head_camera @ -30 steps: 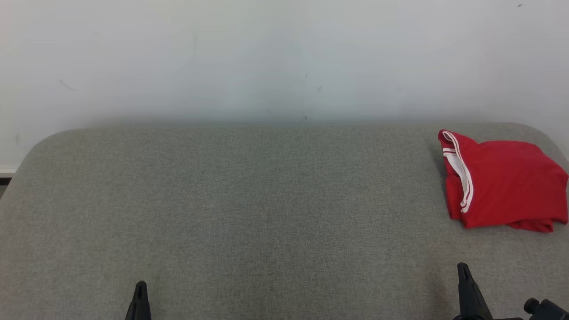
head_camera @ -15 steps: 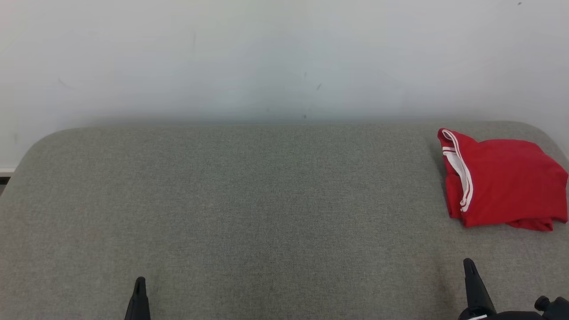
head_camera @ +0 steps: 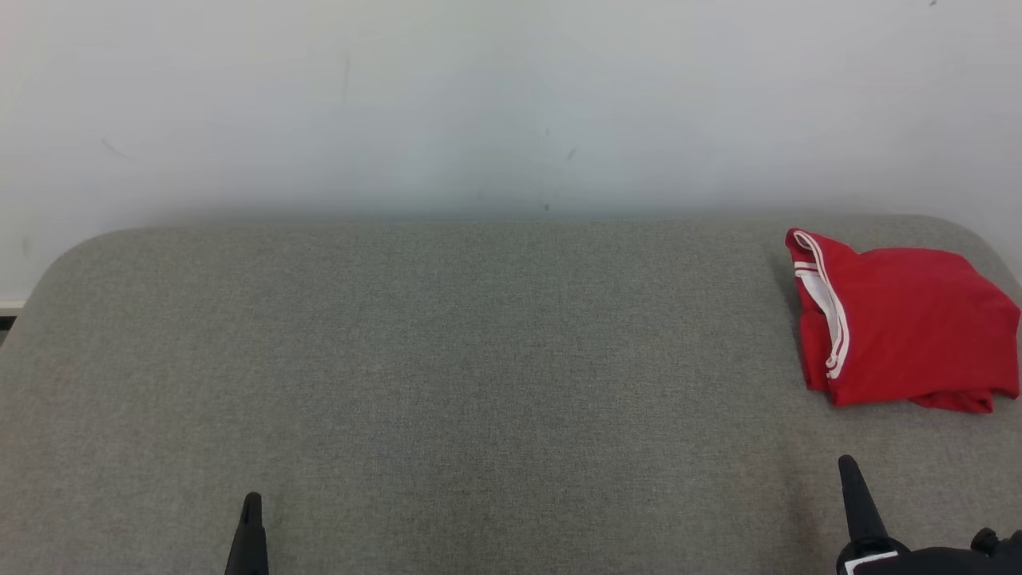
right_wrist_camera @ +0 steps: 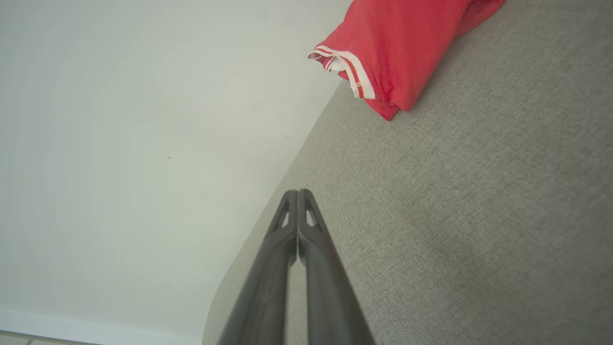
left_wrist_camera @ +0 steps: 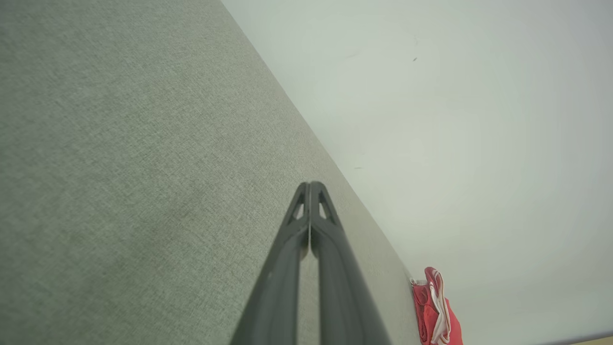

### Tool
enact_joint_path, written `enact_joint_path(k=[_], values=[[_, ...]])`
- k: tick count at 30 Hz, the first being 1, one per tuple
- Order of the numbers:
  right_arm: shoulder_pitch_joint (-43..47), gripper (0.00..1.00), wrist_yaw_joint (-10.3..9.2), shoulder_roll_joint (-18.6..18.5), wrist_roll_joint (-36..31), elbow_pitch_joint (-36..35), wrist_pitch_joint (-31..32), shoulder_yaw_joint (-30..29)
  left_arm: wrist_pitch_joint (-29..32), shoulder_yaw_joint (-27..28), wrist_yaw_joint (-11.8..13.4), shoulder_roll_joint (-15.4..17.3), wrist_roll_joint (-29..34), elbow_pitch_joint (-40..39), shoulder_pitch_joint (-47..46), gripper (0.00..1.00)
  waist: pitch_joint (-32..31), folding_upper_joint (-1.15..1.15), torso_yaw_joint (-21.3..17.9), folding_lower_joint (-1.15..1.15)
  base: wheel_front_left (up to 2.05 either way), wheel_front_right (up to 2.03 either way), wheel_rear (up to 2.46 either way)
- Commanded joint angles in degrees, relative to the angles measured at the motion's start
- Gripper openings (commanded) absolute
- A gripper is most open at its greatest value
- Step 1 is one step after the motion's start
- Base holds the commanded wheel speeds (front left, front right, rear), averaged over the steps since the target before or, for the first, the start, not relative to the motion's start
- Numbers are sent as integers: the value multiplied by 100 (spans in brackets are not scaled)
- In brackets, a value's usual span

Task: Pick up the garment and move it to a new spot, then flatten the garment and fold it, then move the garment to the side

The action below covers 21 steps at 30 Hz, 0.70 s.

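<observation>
Red jersey-knit garment with white striped trim [head_camera: 910, 327] is lying as a compact folded bundle at the far right corner of the grey woven-fabric padded surface with rounded corners [head_camera: 479, 359], its right side reaching almost to the surface's right edge and its trimmed opening facing left. Nothing is touching it. The fold is looking roughly square, though a bit of loose red cloth is poking out along the near edge, so it is not perfectly neat. Judging from that, the pick-up, the flatten-and-fold and the move to the side are all reading as done; little is looking left beyond the arms parking, unless a tidier fold is wanted. The right gripper [head_camera: 850, 487] is hovering over the near right part of the surface, near the garment but clearly apart from it, its jaws pressed together on nothing. The left gripper [head_camera: 252, 527] is sitting at the near edge left of centre, well apart from the garment, jaws likewise closed and empty. The rest of the surface is showing plain grey weave, flat, no other items. Behind the far edge a plain white wall [head_camera: 479, 104] is rising, carrying a few faint scuffs and specks, with a pale skirting strip [head_camera: 12, 304] showing at the far left.
</observation>
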Motion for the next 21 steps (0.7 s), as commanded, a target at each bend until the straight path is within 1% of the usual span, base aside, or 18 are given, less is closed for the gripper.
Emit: enact_joint_path(k=[1, 9, 21], values=[[-92, 0, -6, -52, 166, -53, 51, -37, 25, 3, -36, 20, -156, -84, -131, 0, 3, 0, -1, 0, 0, 0, 0], [-160, 0, -6, -57, 693, -57, 228, -115, 126, 3, -49, 22, -721, -116, -166, 0, 19, 0, -8, 0, 0, 0, 0], [-221, 0, -8, -56, 1317, -59, 449, -216, 249, 1, -82, 24, -1395, -150, -182, 0, 40, 0, -18, 0, 0, 0, 0]])
